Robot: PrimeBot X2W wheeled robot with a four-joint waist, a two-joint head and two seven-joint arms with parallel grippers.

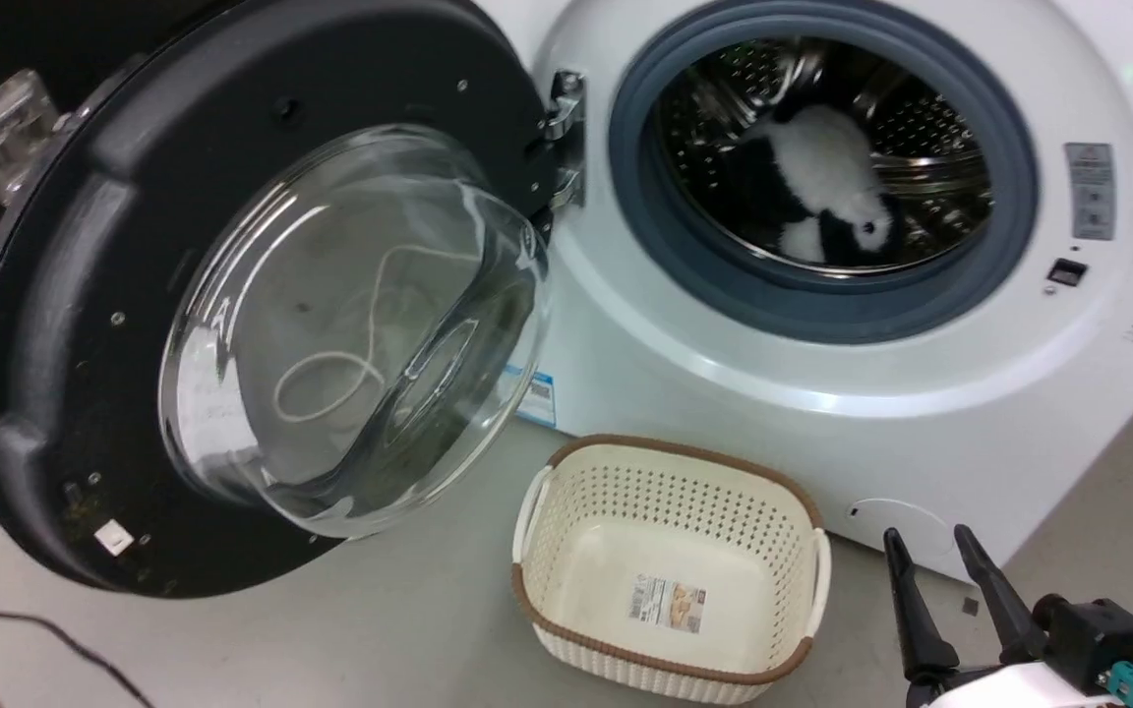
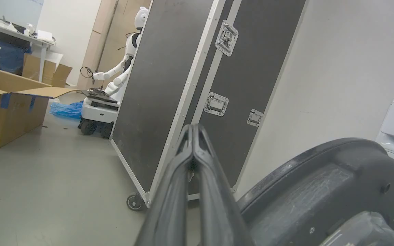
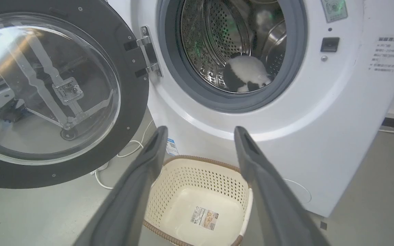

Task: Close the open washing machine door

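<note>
Right gripper [image 3: 201,130] wide, left gripper [image 2: 193,127] pinched together; glossy black washing machine door [image 1: 55,295] stands open.

This looked like a robotics lab or test room. A tall black flight case [image 2: 156,89] with metal latches and castors stood on the bare grey floor [image 2: 53,177]. Beyond it, far left, were a white wheeled robot [image 2: 121,73], open cardboard boxes [image 2: 9,112] and a cluttered table [image 2: 19,36]. The washing machine [image 1: 921,413] stood on the same bare floor.
</note>
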